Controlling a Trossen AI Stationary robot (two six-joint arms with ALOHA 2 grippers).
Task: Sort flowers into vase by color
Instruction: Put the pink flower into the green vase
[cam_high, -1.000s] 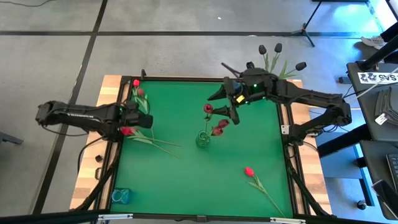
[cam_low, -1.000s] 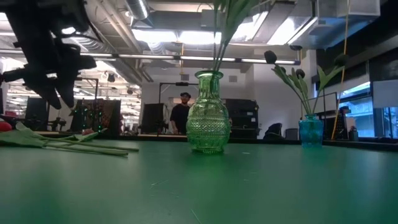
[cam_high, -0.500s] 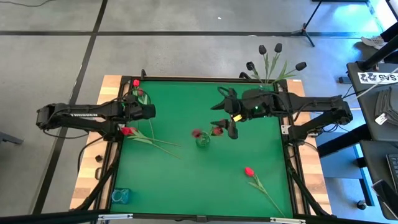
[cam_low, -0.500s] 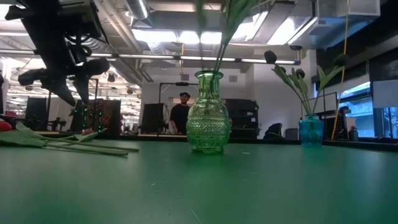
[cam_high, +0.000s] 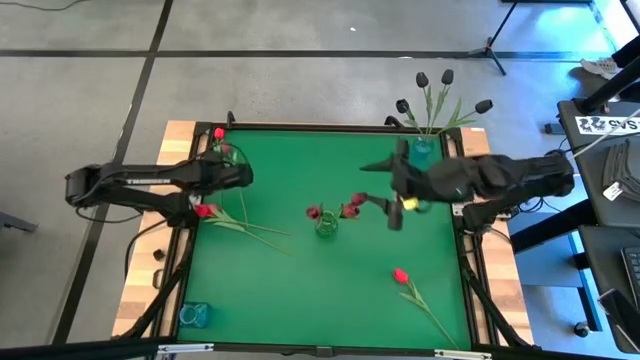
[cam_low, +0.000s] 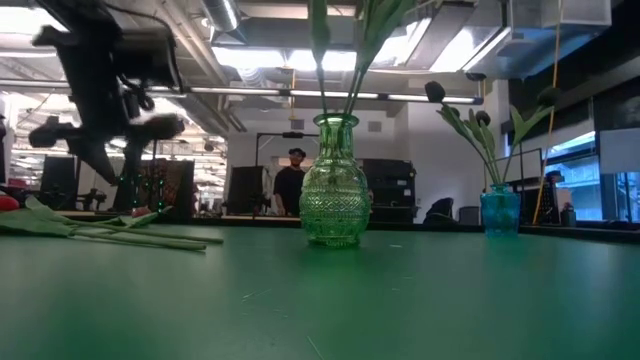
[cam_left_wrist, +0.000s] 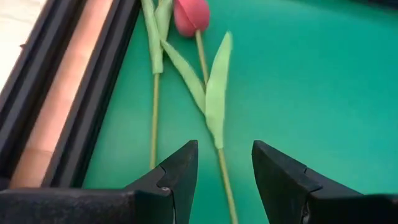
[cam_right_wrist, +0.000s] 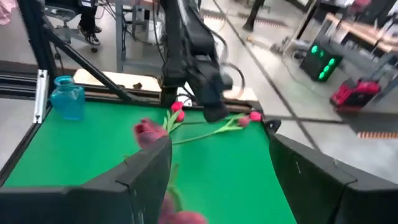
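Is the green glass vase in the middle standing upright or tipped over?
Upright: the green glass vase stands on its base on the table, with stems rising from its neck.

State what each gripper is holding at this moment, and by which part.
Nothing is held. The left gripper hovers open above a tulip stem lying on the mat, and the right gripper is open with nothing between its fingers.

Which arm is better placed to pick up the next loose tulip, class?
Probably the left. Its open gripper hangs right over a stem of the tulips at the table's left edge. The right gripper, open and empty, is beside the green vase.
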